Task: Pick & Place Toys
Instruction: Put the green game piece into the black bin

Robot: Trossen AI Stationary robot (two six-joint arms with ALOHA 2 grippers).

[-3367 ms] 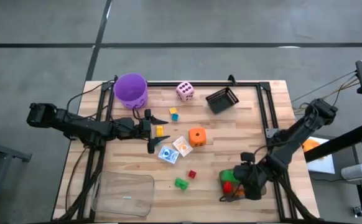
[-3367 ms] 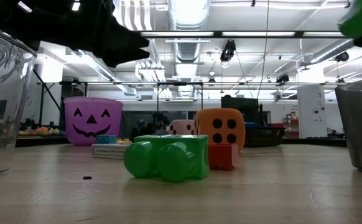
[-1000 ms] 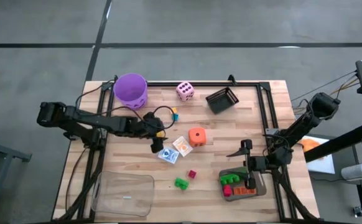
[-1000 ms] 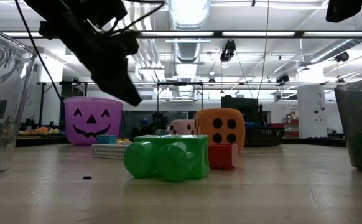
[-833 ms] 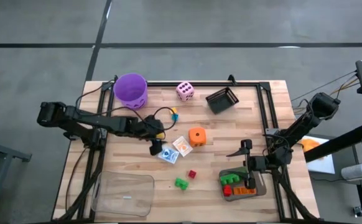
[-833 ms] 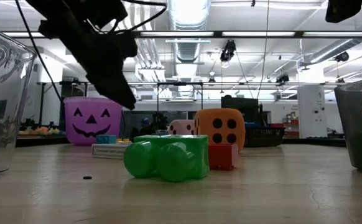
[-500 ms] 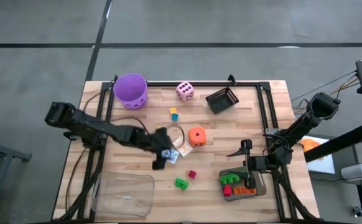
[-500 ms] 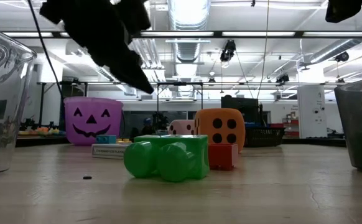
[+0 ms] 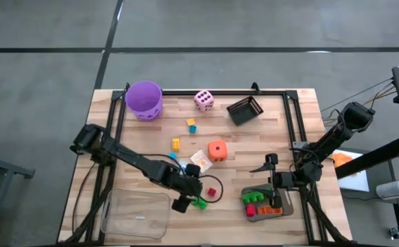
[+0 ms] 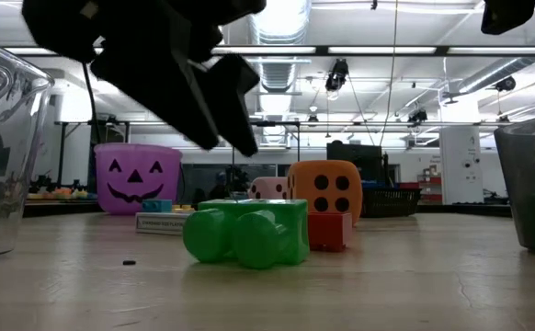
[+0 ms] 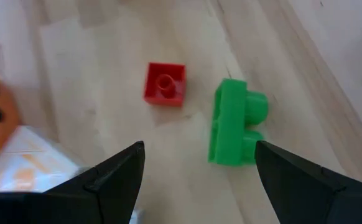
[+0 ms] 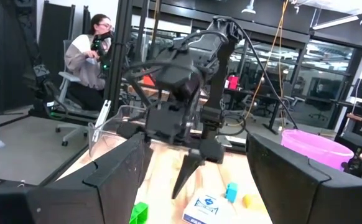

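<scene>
So the left gripper (image 9: 190,197) is reaching way out across the table (image 9: 254,144), hanging over the spot where the green brick (image 9: 200,202) and the small red brick (image 9: 212,192) sit. From the left wrist view its two dark fingers (image 11: 116,177) are spread apart with nothing between them, and the green brick (image 11: 234,130) lies on the wood just ahead, with the red brick (image 11: 165,84) right beside it. Neither one is being touched.

Over by the right edge, the right gripper (image 9: 273,180) hangs above the grey tray (image 9: 287,207), fingers apart and empty too. That tray already has a green piece, a red one and an orange one in it.

Rest of the toys are scattered around the middle: orange die (image 9: 217,150) near the centre, a card pack (image 9: 200,159) touching or nearly touching it, a yellow brick (image 9: 176,143) a bit further back, and a tiny blue and yellow pair (image 9: 192,125) behind that. The pink die (image 9: 203,100) is up at the far edge, between the purple bucket (image 9: 144,99) and a black basket (image 9: 245,110). A clear plastic tub (image 9: 136,213) sits at the near left corner.

In the right wrist view a person (image 12: 88,53) is seated in the room beyond the table.
</scene>
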